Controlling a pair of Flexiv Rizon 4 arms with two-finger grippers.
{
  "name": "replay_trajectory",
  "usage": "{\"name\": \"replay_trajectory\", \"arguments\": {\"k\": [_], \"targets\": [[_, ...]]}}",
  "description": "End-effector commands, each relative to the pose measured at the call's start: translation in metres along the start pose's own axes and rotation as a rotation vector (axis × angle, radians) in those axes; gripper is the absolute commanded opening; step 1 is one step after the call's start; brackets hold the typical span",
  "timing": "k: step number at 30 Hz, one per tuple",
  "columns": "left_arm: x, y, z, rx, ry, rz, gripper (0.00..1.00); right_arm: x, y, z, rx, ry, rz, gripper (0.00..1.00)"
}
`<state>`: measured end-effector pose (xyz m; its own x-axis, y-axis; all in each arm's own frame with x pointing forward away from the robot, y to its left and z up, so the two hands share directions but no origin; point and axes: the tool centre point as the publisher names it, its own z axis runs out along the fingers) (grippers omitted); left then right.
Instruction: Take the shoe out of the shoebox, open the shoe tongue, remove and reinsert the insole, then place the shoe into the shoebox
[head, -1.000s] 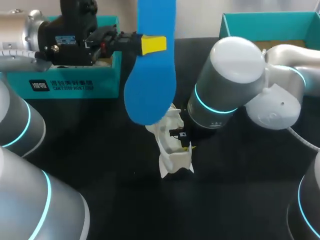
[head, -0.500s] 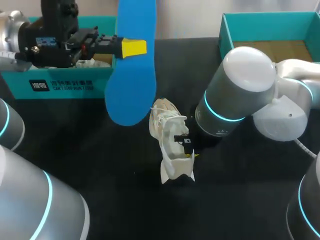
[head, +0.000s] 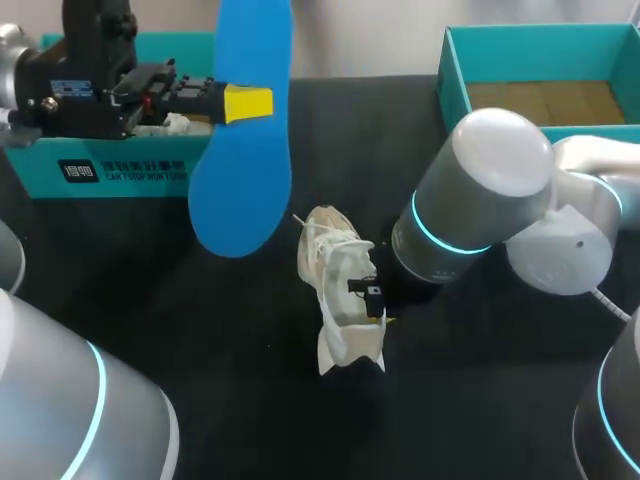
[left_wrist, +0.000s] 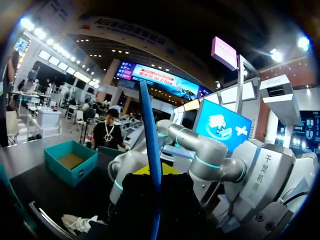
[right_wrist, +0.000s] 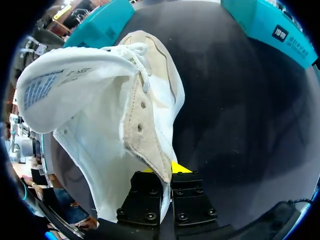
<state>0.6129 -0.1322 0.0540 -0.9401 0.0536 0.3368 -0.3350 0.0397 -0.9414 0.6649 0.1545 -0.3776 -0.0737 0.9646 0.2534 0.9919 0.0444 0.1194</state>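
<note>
The blue insole (head: 243, 160) is being swung further left, clear of the white shoe (head: 338, 280), clenched in the left hand (head: 248, 103), while the shoe is being held on the table (head: 200, 340) by the right hand (head: 373, 305) grasping its side, so removal is judged done and reinsertion next.

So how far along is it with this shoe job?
Done: the shoe is out of its box and on the table, its tongue is folded open, and the blue insole is out. In hand: the left gripper holds the insole in the air, while the right gripper clamps the shoe's side. Left: slide the insole back in, then put the shoe into a teal shoebox.
</note>
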Motion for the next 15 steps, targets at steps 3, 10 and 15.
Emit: {"name": "replay_trajectory", "arguments": {"k": [3,10,15], "targets": [[0.0024,0.0013,-0.0016,-0.001,-0.008,-0.001,0.00,0.0007,0.0010,0.0097,0.002,0.010,0.003,0.00],[0.0024,0.0013,-0.0016,-0.001,-0.008,-0.001,0.00,0.0004,0.0001,0.0158,0.003,0.027,0.009,0.00],[0.0024,0.0013,-0.0016,-0.001,-0.008,-0.001,0.00,0.0004,0.0003,0.0173,0.009,0.028,0.013,0.00]]}}
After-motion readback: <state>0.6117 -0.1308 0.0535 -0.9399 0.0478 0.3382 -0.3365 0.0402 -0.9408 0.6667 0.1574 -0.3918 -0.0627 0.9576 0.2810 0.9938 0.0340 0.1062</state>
